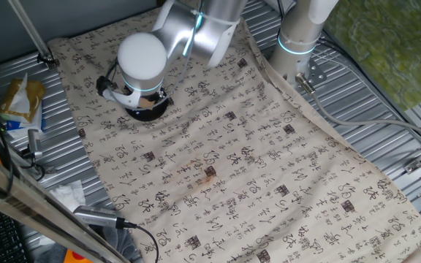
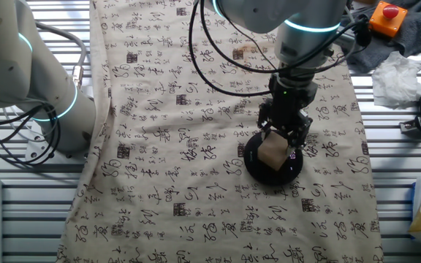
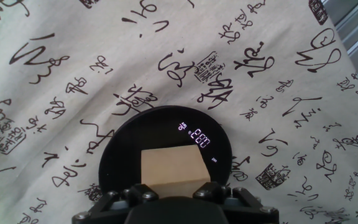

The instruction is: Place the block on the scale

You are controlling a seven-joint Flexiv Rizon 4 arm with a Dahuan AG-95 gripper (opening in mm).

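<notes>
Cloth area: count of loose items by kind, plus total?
Wooden block: 1, resting on the scale, between the tool fingers
Round black scale: 1, display lit
Total: 2

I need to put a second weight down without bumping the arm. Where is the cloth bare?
The patterned cloth is bare over its whole middle and the end away from the scale, out to the ribbed metal edges. It is crowded only at the scale, where the gripper hangs over the block.
</notes>
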